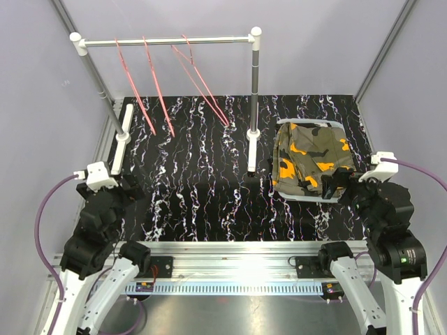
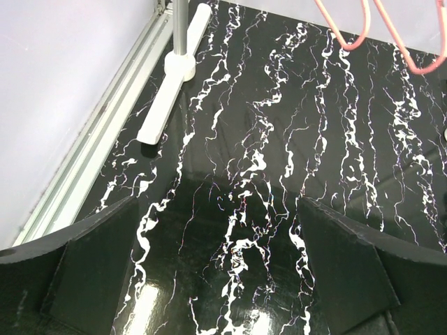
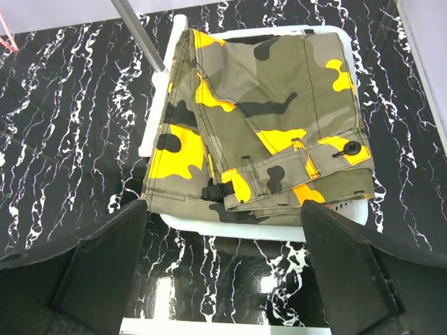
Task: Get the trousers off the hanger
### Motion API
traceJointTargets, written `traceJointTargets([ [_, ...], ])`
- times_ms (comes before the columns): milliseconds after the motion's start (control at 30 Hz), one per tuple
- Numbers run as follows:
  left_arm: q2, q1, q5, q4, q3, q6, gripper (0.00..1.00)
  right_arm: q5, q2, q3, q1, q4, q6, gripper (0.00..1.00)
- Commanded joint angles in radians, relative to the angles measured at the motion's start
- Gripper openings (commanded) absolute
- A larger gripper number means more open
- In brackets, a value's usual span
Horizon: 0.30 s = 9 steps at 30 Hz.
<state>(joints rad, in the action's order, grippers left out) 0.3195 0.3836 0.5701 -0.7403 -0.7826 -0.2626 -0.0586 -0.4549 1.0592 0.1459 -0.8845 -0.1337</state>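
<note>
The olive camouflage trousers (image 1: 311,159) lie folded on a white tray (image 1: 302,198) at the right of the table. They also show in the right wrist view (image 3: 265,125), covering most of the tray (image 3: 279,229). The orange and the black trousers are not visible. Several pink hangers (image 1: 159,91) hang bare from the rack's rail (image 1: 167,41); their lower ends show in the left wrist view (image 2: 349,31). My right gripper (image 1: 342,183) (image 3: 223,279) is open and empty just in front of the tray. My left gripper (image 1: 129,185) (image 2: 223,279) is open and empty over bare table.
The rack's right post and white foot (image 1: 253,150) stand just left of the tray; the post shows in the right wrist view (image 3: 136,28). Its left foot (image 1: 124,129) (image 2: 171,77) lies along the table's left edge. Grey walls enclose the black marbled table (image 1: 202,181).
</note>
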Motion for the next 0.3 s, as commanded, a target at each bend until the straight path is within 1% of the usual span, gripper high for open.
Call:
traceJointTargets([
  [0, -0.023, -0.003, 0.030, 0.036, 0.002, -0.015, 0.99, 0.026, 0.005, 0.001, 0.007, 0.064, 0.011, 1.00],
  [267, -0.039, -0.003, 0.042, 0.033, 0.003, -0.020, 0.99, 0.043, -0.016, 0.001, 0.007, 0.065, 0.008, 0.99],
])
